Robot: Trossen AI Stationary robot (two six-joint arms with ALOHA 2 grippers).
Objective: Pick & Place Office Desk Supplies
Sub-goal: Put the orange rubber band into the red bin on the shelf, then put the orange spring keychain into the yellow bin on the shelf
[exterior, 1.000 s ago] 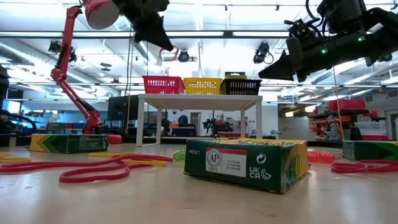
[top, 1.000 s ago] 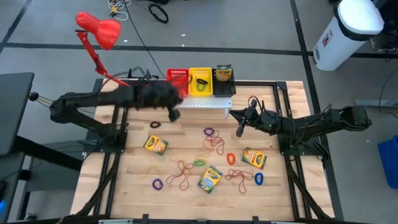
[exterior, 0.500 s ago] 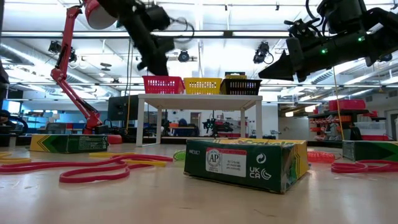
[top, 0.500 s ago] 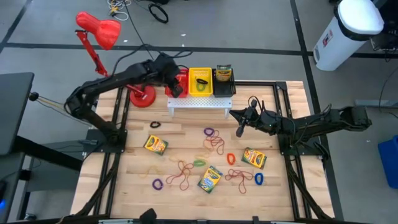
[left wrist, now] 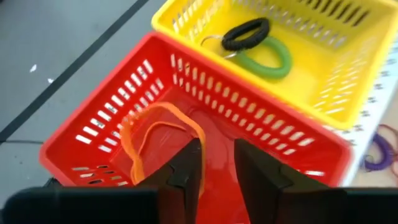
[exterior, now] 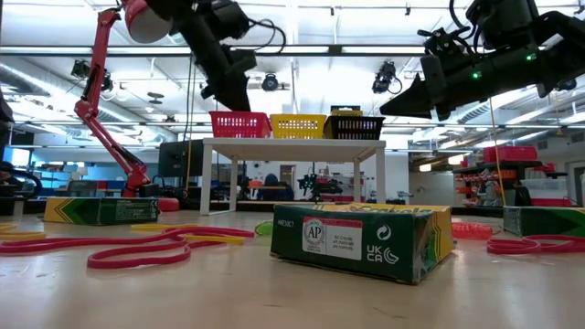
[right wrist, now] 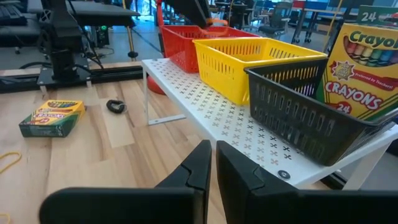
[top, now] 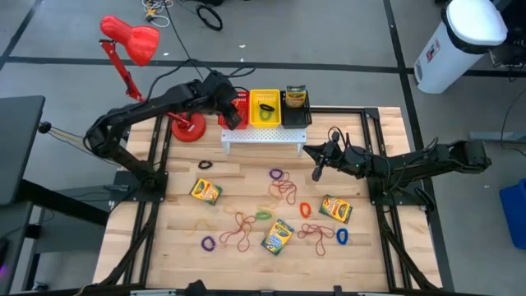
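My left gripper (top: pixel 233 117) hangs over the red basket (top: pixel 235 105) on the white rack (top: pixel 263 136). Its fingers (left wrist: pixel 217 165) are apart, and an orange rubber band (left wrist: pixel 158 127) loops beside them inside the basket (left wrist: pixel 106 146). My right gripper (top: pixel 316 169) is shut and empty, above the table right of the rack; its wrist view shows the fingers (right wrist: pixel 212 163) closed. Three crayon boxes (top: pixel 205 191) (top: pixel 278 236) (top: pixel 336 209) lie flat on the wood. Loose rubber bands (top: pixel 283 187) lie among them. My left gripper points down into the red basket from above with its fingers apart. One strand of the orange band (left wrist: pixel 200 140) runs along the inner edge of one finger (left wrist: pixel 186 171). The rest loops down toward the basket floor. Whether the strand touches the finger, I cannot tell.
A yellow basket (top: pixel 265 107) holds a black and a green coil band (left wrist: pixel 258 46). A black basket (top: pixel 296 105) holds an upright crayon box (right wrist: pixel 360 62). The red lamp's base (top: pixel 187 129) stands left of the rack, and its head (top: pixel 131 39) is beyond the table's far left.
My left gripper has swung from over the table near the rack's left end toward the far edge. It came over the red basket, then sank slightly toward it. The right arm has kept still.
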